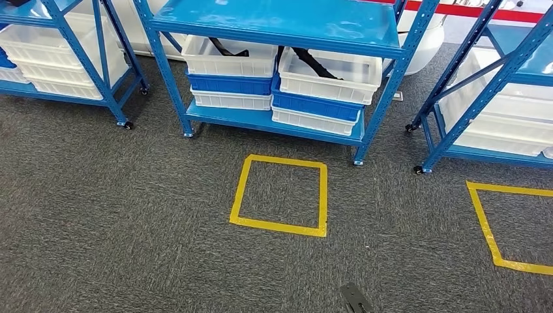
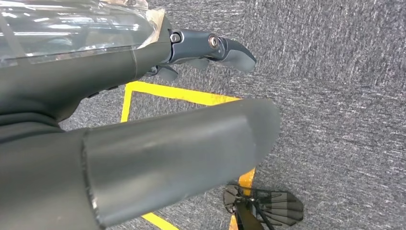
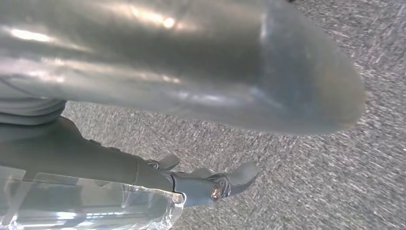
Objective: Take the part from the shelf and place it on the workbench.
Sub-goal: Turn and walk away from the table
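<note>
The left hand (image 2: 143,139) hangs down beside the body over the grey carpet (image 1: 130,215), its fingers (image 2: 210,48) stretched out and apart with nothing between them; the right hand (image 3: 191,86) hangs the same way, fingers (image 3: 215,184) extended and holding nothing. In front stands the blue shelf (image 1: 280,120) on small wheels, and on its lower board there are stacked bins, white and blue. The part is most likely the dark strap-like piece (image 1: 313,62) lying in the upper right white bin (image 1: 329,75) — a second dark piece (image 1: 228,47) lies in the left white bin (image 1: 228,60). The piece on the right lies with its long axis slanted across the bin, from the back left corner toward the front right. It looks thin and narrow, so I judge it light, perhaps a little flexible, and not fragile; the best place to hold it would be near the middle, where it keeps balance. On the carpet before the shelf a square of yellow tape (image 1: 279,195) marks a standing place.
</note>
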Controlling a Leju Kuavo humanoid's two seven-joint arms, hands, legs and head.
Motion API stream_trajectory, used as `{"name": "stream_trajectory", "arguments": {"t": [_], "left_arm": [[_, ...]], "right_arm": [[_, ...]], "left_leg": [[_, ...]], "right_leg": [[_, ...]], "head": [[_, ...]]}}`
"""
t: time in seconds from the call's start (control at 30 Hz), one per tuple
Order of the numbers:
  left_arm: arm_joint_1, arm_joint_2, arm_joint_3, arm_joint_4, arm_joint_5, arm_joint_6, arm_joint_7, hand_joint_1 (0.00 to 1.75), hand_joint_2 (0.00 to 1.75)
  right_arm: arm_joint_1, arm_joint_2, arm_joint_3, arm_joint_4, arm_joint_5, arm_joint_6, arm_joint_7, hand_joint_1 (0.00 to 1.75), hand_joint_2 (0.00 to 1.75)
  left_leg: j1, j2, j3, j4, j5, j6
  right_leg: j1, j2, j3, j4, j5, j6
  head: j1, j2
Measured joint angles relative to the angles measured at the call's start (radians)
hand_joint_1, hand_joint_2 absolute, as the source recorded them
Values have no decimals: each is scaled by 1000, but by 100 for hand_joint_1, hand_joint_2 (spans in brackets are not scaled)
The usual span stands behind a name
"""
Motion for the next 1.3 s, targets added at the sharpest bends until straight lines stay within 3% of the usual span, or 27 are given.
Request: {"name": "stream_trajectory", "arguments": {"t": [0.03,0.07,0.13,0.17,0.2,0.27,0.37,0.47,0.5,0.53,0.57,0.6,0.67,0.7,0.8,0.87,0.9,0.97,1.03,1.07,1.1,1.17,1.23,1.3], "left_arm": [[0,-1,0,0,0,0,0,0,0],[0,-2,0,0,0,0,1,0,0],[0,-4,0,0,0,0,1,0,0],[0,-3,0,0,0,0,1,0,0],[0,-2,0,0,0,0,1,0,0],[-1,-2,0,0,0,0,2,0,0],[-3,-3,0,0,0,1,3,0,0],[-3,-4,0,0,0,2,4,0,0],[-2,-4,0,0,0,3,5,0,0],[-1,-4,0,0,0,3,5,0,0],[0,-4,0,0,0,3,6,0,0],[0,-4,0,0,0,3,6,0,0],[-2,-2,0,0,1,4,6,0,0],[-3,-1,0,0,1,5,6,0,0],[-4,0,0,-1,1,8,6,0,0],[-4,-2,1,-1,1,11,7,0,0],[-4,-2,1,-1,1,11,7,0,0],[-5,-4,1,-1,1,12,7,0,0],[-4,-5,1,-1,1,12,7,0,0],[-4,-6,1,-1,1,12,7,0,0],[-4,-6,1,-1,1,12,7,0,0],[-4,-6,1,-1,1,12,7,0,0],[-4,-4,1,-1,1,12,7,0,0],[-5,-4,1,-1,1,13,7,0,0]], "right_arm": [[1,-1,0,0,0,0,0,0,0],[1,-2,0,1,1,0,0,0,0],[0,-3,0,1,1,0,0,0,0],[-1,-2,1,1,2,0,0,0,0],[-2,-1,1,1,2,0,0,0,0],[-2,1,2,2,4,1,1,0,0],[0,0,5,3,7,2,1,0,0],[-1,1,5,3,10,2,1,0,0],[0,2,6,3,10,2,0,0,0],[0,2,6,3,11,2,1,0,0],[0,2,6,3,11,2,1,0,0],[0,2,6,3,11,2,1,0,0],[-2,5,6,3,13,2,1,0,0],[-2,6,6,3,15,2,1,0,0],[-3,8,7,3,20,2,1,0,0],[-3,8,8,3,22,2,1,0,0],[-4,8,8,3,22,2,1,0,0],[-4,6,10,4,24,2,2,0,0],[-3,3,12,4,25,3,3,0,0],[-2,3,13,4,25,4,3,0,0],[-1,2,14,4,25,4,3,0,0],[-2,3,14,4,26,4,3,0,0],[-4,4,15,4,27,4,4,0,0],[-4,4,15,4,28,4,7,0,0]], "left_leg": [[2,0,1,0,-1,-3],[6,-1,3,1,-3,-7],[14,-2,9,4,-11,-24],[15,-3,11,8,-16,-34],[14,-3,12,10,-20,-44],[14,-4,13,9,-23,-57],[23,-4,2,39,-45,-66],[21,-4,-94,222,-131,-66],[19,-4,-129,280,-147,-63],[17,-4,-151,307,-143,-58],[13,-4,-153,296,-119,-51],[9,-5,-137,248,-81,-41],[-4,-4,-82,117,-10,-15],[-10,-2,-63,73,7,-7],[-21,5,-51,39,11,-3],[-18,5,-41,21,18,-1],[-14,5,-35,13,21,0],[-11,6,-29,7,22,3],[-10,5,-27,7,18,2],[-8,4,-25,8,16,-1],[-5,2,-20,8,12,-5],[-3,0,-9,11,1,-18],[-6,-1,-4,14,-9,-32],[-5,-1,-2,12,-13,-42]], "right_leg": [[-3,0,-9,17,0,7],[-6,-1,5,-11,16,18],[-14,-7,76,-149,71,42],[-15,-8,108,-209,90,46],[-15,-7,128,-246,99,42],[-8,-2,134,-253,98,20],[-8,-1,134,-253,96,-9],[1,-2,137,-254,92,-28],[6,-2,139,-254,90,-32],[11,-1,141,-254,89,-36],[15,0,145,-254,86,-39],[20,1,150,-254,84,-42],[28,3,157,-254,79,-46],[30,4,157,-253,76,-44],[31,3,157,-256,72,-30],[29,1,147,-234,59,-23],[29,1,128,-197,42,-22],[23,0,60,-69,-7,-23],[15,-1,3,24,-28,-12],[11,-1,0,19,-16,-1],[6,-3,20,-29,12,13],[-2,-9,87,-173,75,35],[-3,-11,128,-254,100,28],[0,-8,134,-260,98,6]], "head": [[0,0],[0,0],[0,0],[1,0],[0,0],[0,0],[-2,0],[-3,0],[-3,0],[-3,0],[-3,0],[-3,0],[-2,0],[-2,0],[-2,0],[-2,0],[-1,0],[0,0],[1,0],[1,0],[1,0],[1,0],[0,0],[-3,0]]}}
